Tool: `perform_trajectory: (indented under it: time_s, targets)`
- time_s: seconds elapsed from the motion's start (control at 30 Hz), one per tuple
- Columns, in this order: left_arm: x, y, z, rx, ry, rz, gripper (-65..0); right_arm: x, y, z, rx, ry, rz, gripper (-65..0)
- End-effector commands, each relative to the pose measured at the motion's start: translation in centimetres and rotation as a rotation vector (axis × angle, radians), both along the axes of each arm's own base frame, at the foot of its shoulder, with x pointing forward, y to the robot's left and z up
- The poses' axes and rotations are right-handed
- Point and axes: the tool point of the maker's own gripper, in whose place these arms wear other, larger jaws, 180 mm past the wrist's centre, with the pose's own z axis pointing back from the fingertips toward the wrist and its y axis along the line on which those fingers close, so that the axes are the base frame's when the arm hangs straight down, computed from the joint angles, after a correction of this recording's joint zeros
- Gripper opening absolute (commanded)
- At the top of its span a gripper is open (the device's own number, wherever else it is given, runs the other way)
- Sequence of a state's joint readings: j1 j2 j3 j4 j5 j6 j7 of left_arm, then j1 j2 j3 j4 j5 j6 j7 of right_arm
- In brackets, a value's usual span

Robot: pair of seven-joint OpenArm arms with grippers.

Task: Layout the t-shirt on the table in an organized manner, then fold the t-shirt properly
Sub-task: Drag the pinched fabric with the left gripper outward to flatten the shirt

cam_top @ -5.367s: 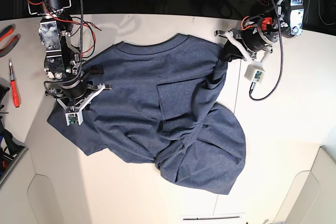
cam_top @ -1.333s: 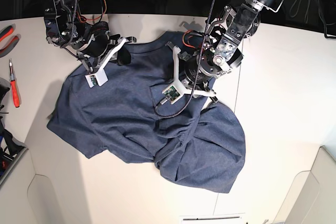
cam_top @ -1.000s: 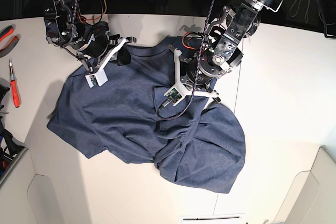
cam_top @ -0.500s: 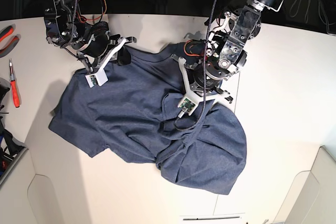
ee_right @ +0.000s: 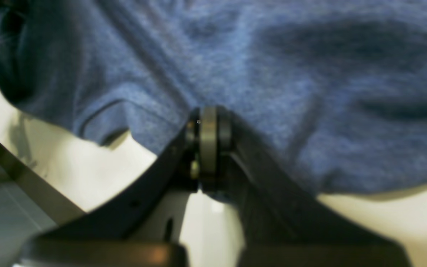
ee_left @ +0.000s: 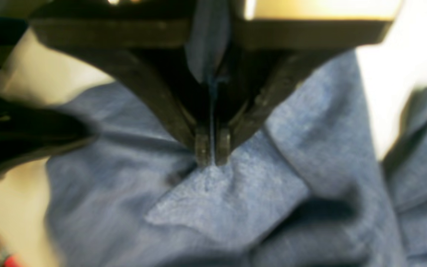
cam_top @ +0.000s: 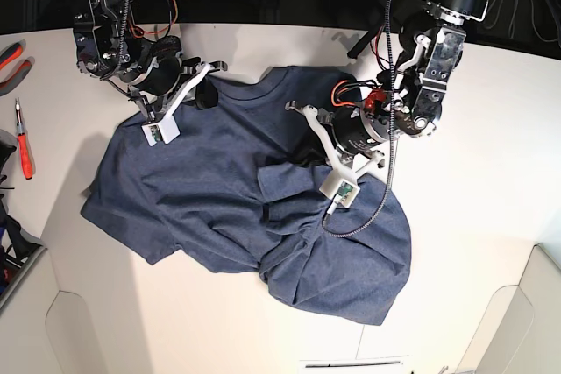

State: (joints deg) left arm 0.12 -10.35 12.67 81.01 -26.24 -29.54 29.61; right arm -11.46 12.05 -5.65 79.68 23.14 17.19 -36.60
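Shirt (cam_top: 219, 190) lies rumpled mid-frame on the table (cam_top: 473, 190) in the base view, collar toward the top, lower right half bunched and doubled over. Right gripper (cam_top: 203, 94), upper left, is clamped on the collar edge, likely as an anchor. Left gripper (cam_top: 326, 157), centre right, is pinched tight on a fold of cloth, presumably to draw the bunched side out flat. Red screwdriver (cam_top: 24, 148) sits far left, well apart.

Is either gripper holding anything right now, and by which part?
Both hold the t-shirt: right gripper pinches its neckline edge, left gripper pinches a fold mid-body.
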Motion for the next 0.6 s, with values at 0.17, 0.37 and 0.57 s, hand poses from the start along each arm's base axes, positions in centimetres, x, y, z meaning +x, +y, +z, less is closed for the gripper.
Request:
perform_trajectory:
  time_s: [0.17, 0.37, 0.57]
  targets:
    - [2.3, 2.3, 3.2, -0.116, -0.057, 0.069, -65.0, -3.8, -3.7, -2.3, -0.185, 0.156, 0.028, -65.0]
    - [2.2, 2.9, 3.3, -0.113, -0.059, 0.056, -58.2, -3.7, -3.7, -2.3, -0.184, 0.153, 0.027, -65.0]
    - [2.0, 2.8, 3.2, -0.104, -0.062, 0.042, -42.1, -3.7, -3.7, -2.3, -0.184, 0.153, 0.027, -65.0]
